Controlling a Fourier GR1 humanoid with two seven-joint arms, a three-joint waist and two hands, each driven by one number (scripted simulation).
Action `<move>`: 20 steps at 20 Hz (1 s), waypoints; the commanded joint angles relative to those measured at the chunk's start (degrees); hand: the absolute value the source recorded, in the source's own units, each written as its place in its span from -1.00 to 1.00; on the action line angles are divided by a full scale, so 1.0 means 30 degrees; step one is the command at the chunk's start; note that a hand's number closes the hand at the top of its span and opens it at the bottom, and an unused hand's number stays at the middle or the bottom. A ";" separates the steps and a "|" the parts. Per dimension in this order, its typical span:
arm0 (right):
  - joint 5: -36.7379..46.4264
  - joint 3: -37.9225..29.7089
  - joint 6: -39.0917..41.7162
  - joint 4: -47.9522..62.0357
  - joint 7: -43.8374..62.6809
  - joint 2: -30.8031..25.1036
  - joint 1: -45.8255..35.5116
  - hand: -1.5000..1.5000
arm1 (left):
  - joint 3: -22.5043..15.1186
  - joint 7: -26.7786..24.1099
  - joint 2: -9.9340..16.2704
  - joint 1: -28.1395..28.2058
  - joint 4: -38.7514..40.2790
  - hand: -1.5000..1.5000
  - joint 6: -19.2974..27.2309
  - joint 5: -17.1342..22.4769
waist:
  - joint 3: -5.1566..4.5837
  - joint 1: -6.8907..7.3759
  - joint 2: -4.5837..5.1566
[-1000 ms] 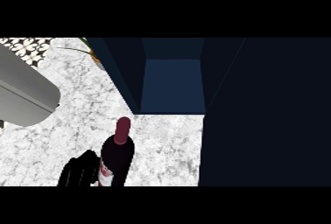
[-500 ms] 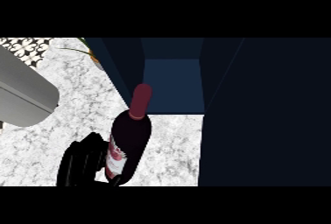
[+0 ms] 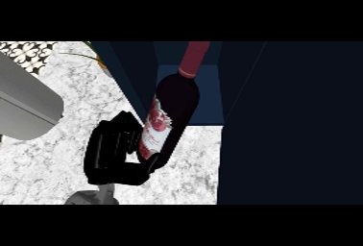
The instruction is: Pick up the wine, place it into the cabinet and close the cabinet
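While curled around the dark glass wine bottle (image 3: 170,115), the black left hand (image 3: 113,153) holds it tilted before the navy cabinet (image 3: 191,81), above the marbled counter (image 3: 56,163).

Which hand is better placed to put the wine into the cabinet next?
The left hand: it is curled round the wine bottle, whose neck already points toward the open cabinet. The right hand is not in view.

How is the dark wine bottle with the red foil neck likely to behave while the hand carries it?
The dark wine bottle with the red foil neck looks rigid and smooth, so it may slip. The left hand holds only its lower end, so the tilted, long body could swing. Set down on the marble counter sideways, it would probably roll.
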 commanded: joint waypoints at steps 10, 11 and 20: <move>0.0097 -0.0364 0.0031 0.0341 0.0026 -0.0180 -0.0358 -1.00 | -0.1356 -0.0407 -0.0010 -0.5303 0.4775 1.00 0.4056 -0.1638 | -0.0001 -0.0013 0.0004; 0.0198 -0.0206 0.0245 0.0167 -0.0485 0.0048 0.0484 -1.00 | -0.1712 -0.0858 -0.0010 -0.6469 0.6308 1.00 0.4600 -0.1400 | -0.0001 -0.0113 0.0016; 0.0409 -0.0153 0.0669 0.0698 -0.1489 0.0090 0.0647 -1.00 | -0.2495 -0.4038 -0.0010 -0.8173 1.0936 1.00 0.5585 0.1581 | -0.0007 -0.0143 0.0036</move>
